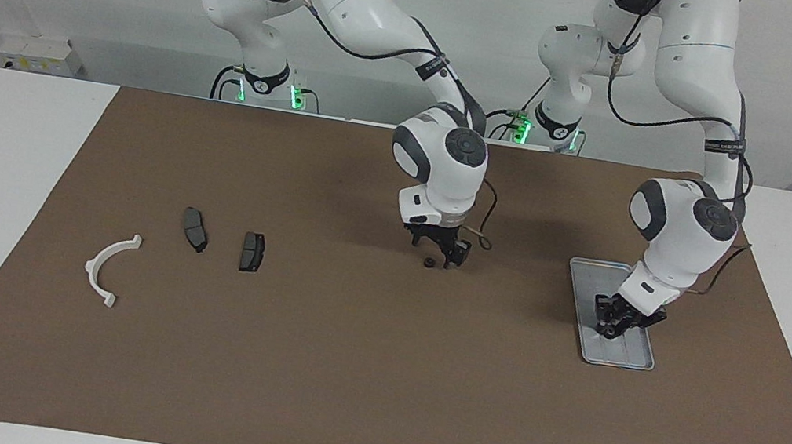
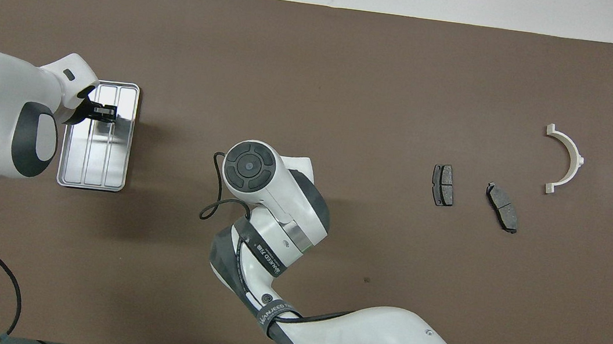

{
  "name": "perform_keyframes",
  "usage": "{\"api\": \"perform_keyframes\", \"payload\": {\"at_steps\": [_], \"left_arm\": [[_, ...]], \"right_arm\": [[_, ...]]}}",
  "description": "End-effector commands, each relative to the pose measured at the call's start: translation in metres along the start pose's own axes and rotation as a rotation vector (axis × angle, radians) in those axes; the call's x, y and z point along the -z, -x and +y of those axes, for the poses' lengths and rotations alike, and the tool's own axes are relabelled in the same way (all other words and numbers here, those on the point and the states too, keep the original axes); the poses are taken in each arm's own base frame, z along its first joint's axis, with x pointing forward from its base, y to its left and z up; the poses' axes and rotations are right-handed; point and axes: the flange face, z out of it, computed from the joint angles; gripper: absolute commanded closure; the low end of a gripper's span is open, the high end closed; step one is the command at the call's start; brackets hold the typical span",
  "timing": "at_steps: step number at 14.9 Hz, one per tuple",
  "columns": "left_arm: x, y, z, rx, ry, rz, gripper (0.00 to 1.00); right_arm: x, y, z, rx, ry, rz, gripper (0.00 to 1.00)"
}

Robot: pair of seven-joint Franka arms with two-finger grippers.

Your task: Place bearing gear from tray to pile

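Observation:
The silver tray [image 1: 589, 269] lies on the brown mat toward the left arm's end; it also shows in the overhead view [image 2: 102, 167]. My left gripper [image 1: 611, 329] is down in the tray, and a small dark thing at its tips cannot be made out; from above the left gripper [image 2: 104, 112] is over the tray's farther half. A small black bearing gear [image 1: 428, 263] lies on the mat at mid-table. My right gripper [image 1: 441, 254] is open just above it; from above the arm hides both. The pile lies toward the right arm's end: a white half-ring bracket [image 1: 110, 268] and two dark pads [image 1: 195, 228] [image 1: 251, 251].
In the overhead view the bracket [image 2: 568, 160] and the two pads [image 2: 443, 184] [image 2: 503, 206] lie apart from one another. The brown mat [image 1: 369, 392] covers most of the white table. A black cable [image 2: 214, 207] loops beside the right wrist.

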Motion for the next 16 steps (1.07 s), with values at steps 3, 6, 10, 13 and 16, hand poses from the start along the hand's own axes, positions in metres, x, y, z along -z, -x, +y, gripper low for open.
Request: {"api": "perform_keyframes", "payload": {"at_steps": [3, 6, 10, 13, 16], "left_arm": [[0.058, -0.033, -0.001, -0.015, 0.022, -0.050, 1.00], [0.093, -0.044, 0.002, -0.015, 0.026, -0.058, 1.00], [0.110, -0.045, 0.036, 0.048, 0.027, -0.062, 1.00], [0.111, -0.044, 0.047, 0.055, 0.026, -0.066, 1.00], [0.111, -0.044, 0.046, 0.048, 0.008, -0.055, 1.00]], "right_arm": [[0.002, -0.007, 0.007, 0.006, -0.045, 0.017, 0.19], [0.002, -0.011, 0.009, 0.002, -0.048, 0.021, 0.24], [-0.002, -0.011, 0.011, 0.004, -0.039, 0.023, 0.43], [-0.003, -0.013, 0.012, 0.002, -0.038, 0.023, 0.68], [-0.002, -0.013, 0.012, 0.001, -0.039, 0.023, 0.81]]}}
